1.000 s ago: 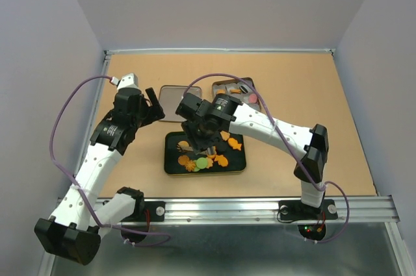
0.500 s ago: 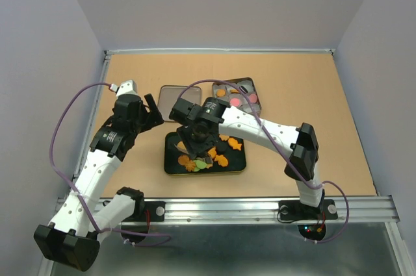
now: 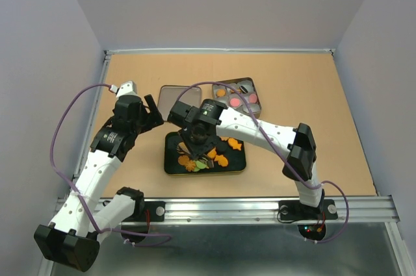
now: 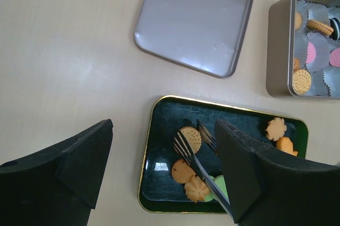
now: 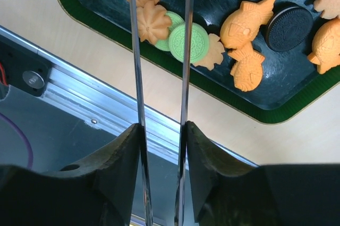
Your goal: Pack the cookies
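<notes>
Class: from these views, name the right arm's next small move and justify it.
Probably squeeze the right gripper to close the tongs. Their open tips seem to straddle the round orange-brown cookie on the dark tray, which isn't pinched yet.

No text, label, brand, number or sign is readable in any view; the embossed marks on the cookies (image 5: 197,41) are too fine to read.

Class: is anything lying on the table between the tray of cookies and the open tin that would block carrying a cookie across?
Nothing visible does. Only bare table separates the tray from the tin; the lid lies flat beside the tin. The right claw holds the tongs over the cookies.
</notes>
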Motion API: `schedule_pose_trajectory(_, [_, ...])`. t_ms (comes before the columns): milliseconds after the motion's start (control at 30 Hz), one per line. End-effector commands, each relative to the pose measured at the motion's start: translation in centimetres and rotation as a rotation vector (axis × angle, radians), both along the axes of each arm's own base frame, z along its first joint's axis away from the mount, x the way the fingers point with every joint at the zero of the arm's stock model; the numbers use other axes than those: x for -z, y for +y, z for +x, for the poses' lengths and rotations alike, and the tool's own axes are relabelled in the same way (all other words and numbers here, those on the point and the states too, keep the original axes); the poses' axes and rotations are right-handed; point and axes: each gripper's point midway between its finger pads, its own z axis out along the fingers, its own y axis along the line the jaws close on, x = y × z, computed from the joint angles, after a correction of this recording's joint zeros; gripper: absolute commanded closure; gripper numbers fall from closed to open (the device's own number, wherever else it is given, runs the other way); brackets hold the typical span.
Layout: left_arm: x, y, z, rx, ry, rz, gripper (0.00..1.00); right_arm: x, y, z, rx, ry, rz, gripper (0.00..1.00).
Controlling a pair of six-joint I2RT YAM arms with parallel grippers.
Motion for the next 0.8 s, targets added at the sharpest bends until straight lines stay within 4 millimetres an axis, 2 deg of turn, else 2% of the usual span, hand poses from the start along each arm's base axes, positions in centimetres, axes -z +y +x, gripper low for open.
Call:
schedule_pose_trajectory(0, [-0.4,0.0,0.5,-0.013,-0.033,-0.005,0.12,-2.6,0.2,0.0,-0.013,-0.048,0.032,0.6])
schedule_pose_trajectory(67, [-0.4,0.1,0.5,-0.014,-0.03,-0.003,0.12,-2.9,-0.3,0.4,-0.001,-0.074,0.017,0.6])
schedule_pose_trajectory(100, [-0.6,0.1,0.5,-0.015,-0.035,-0.004,0.12,-3.2,-0.9,1.3,0.019,-0.122,-0.004,0.6])
schedule_pose_trajectory(167, [-0.8,0.1,0.5,-0.016,-0.034,-0.001,0.12,-4.7,-1.5,2.4,0.052,-0.18,0.004,0.6])
schedule_pose_trajectory(233, [-1.2,0.1,0.5,-0.015,-0.041,-0.001,0.12,-5.9,-2.4,4.3,0.113,-0.215,0.024,0.6])
schedule_pose_trajectory(333, [-1.5,0.2,0.6,-0.014,-0.038,0.003,0.12,-9.3,-4.0,7.1,0.2,-0.274,0.097,0.6])
schedule_pose_trajectory(367, [-1.9,0.1,0.7,-0.012,-0.044,0.002,0.12,-10.0,-5.0,8.3,0.233,-0.291,0.102,0.6])
schedule_pose_trajectory(433, [-2.0,0.1,0.8,-0.009,-0.041,0.009,0.12,-10.8,-6.3,9.6,0.267,-0.308,0.11,0.6])
schedule_pose_trajectory(467, [-2.4,0.1,0.9,-0.009,-0.047,0.008,0.12,-11.5,-7.7,10.6,0.299,-0.323,0.113,0.6])
schedule_pose_trajectory(533, [-2.5,0.0,1.2,-0.008,-0.046,0.01,0.12,-11.6,-9.4,11.6,0.329,-0.338,0.096,0.6])
schedule_pose_trajectory(567, [-2.6,0.0,1.2,-0.007,-0.046,0.011,0.12,-11.7,-10.9,12.5,0.356,-0.348,0.08,0.6])
schedule_pose_trajectory(600, [-2.9,-0.1,1.3,-0.005,-0.05,0.01,0.12,-11.2,-12.0,12.8,0.372,-0.348,0.05,0.6])
schedule_pose_trajectory(667, [-3.0,-0.2,1.5,-0.005,-0.05,0.008,0.12,-11.6,-13.9,13.3,0.399,-0.36,0.039,0.6])
schedule_pose_trajectory(700, [-3.2,-0.2,1.6,-0.003,-0.053,0.007,0.12,-11.7,-15.4,13.9,0.425,-0.369,0.024,0.6])
schedule_pose_trajectory(767, [-3.1,-0.3,1.8,-0.001,-0.051,0.007,0.12,-11.6,-16.6,14.3,0.434,-0.374,0.006,0.6])
